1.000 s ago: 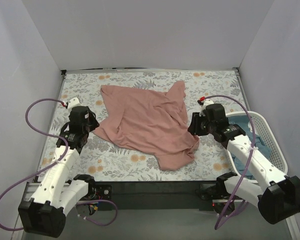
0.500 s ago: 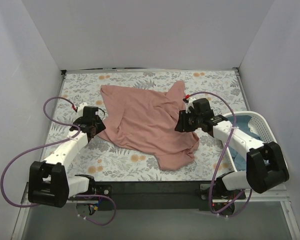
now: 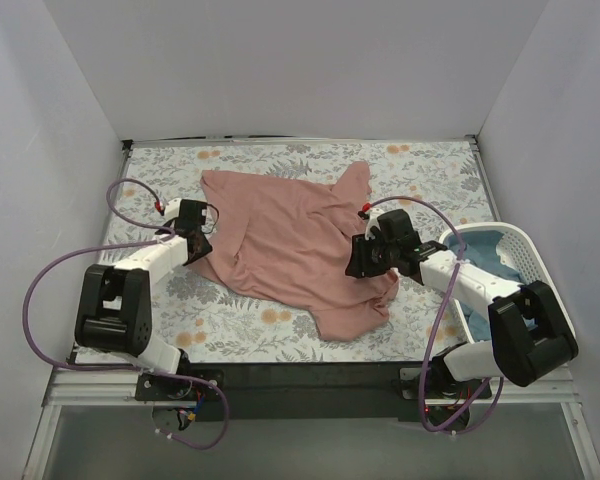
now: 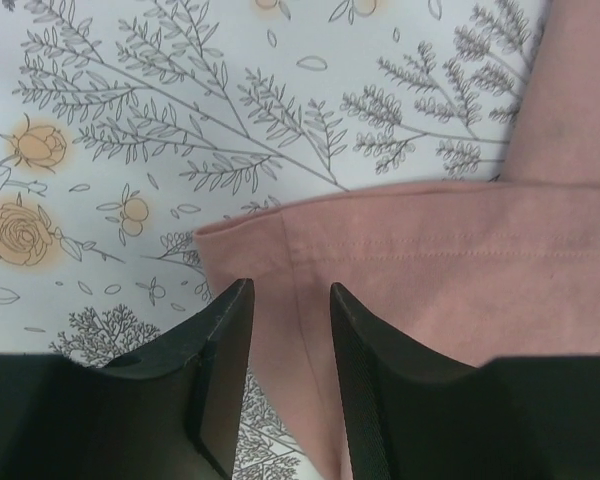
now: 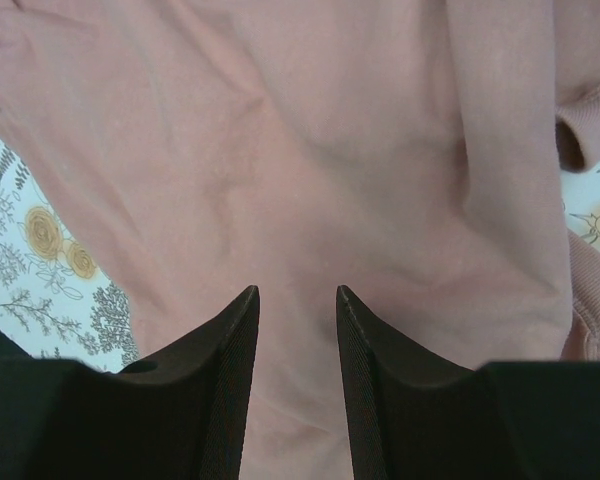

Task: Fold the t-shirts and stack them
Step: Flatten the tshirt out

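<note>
The dusty-pink t-shirt [image 3: 290, 240] lies crumpled and spread out on the floral cloth [image 3: 230, 315]. My left gripper [image 3: 197, 247] is open and low at the shirt's left lower corner. In the left wrist view the left gripper [image 4: 288, 292] straddles the hemmed edge of the pink shirt [image 4: 430, 260]. My right gripper [image 3: 357, 264] is open and low over the shirt's right side. In the right wrist view the right gripper [image 5: 297, 292] has only pink shirt [image 5: 330, 150] under it. The teal-blue t-shirt [image 3: 480, 245] lies bunched in the basket.
The white slotted basket [image 3: 540, 262] stands at the right table edge, close behind my right arm. Grey walls close in the left, back and right sides. The floral cloth shows in the left wrist view [image 4: 180, 120] and beside the shirt in the right wrist view [image 5: 40, 260].
Both arms have stretched forward and come down. The left gripper moved right to the shirt's left corner, and the right gripper moved left onto the shirt's right side. The shirt has not moved.
</note>
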Available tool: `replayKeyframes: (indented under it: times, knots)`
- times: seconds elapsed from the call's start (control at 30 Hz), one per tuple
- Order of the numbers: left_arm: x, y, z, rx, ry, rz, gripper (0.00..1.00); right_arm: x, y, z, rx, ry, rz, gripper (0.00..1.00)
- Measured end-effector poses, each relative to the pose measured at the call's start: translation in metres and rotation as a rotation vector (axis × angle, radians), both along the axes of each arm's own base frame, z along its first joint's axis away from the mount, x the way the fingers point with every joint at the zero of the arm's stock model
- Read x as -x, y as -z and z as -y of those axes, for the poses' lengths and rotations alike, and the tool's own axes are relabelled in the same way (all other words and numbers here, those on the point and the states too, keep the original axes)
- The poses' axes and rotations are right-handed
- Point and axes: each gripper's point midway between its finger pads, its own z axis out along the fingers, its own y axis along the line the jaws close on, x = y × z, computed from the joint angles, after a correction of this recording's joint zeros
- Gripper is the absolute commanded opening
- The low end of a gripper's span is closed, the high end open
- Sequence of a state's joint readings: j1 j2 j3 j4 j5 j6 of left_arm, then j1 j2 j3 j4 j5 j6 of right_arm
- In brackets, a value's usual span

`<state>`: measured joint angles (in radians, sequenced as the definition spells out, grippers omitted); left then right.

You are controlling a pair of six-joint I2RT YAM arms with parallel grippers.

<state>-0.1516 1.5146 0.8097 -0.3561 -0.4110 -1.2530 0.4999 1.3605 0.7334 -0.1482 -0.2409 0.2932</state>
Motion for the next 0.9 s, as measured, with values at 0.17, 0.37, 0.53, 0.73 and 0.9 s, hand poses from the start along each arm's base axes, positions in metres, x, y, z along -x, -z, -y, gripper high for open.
replayKeyframes:
  times: [0.17, 0.37, 0.53, 0.73, 0.9]
  knots:
    - [-0.017, -0.008, -0.001, -0.017, -0.007, 0.029, 0.28, 0.005, 0.009, 0.004, 0.014, 0.005, -0.015, 0.43]
    - [-0.02, 0.006, -0.004, -0.038, -0.008, -0.011, 0.27, 0.003, 0.013, 0.006, 0.019, 0.013, 0.003, 0.44]
    - [-0.018, 0.015, -0.007, -0.055, -0.018, -0.036, 0.26, 0.009, 0.028, 0.012, 0.044, 0.021, -0.011, 0.44]
    - [-0.021, 0.017, -0.009, -0.063, -0.027, -0.031, 0.05, 0.011, 0.046, 0.016, 0.071, 0.036, -0.042, 0.57]
    - [-0.019, 0.016, -0.012, -0.073, -0.034, -0.032, 0.0, 0.008, 0.045, 0.013, 0.055, 0.05, -0.04, 0.59]
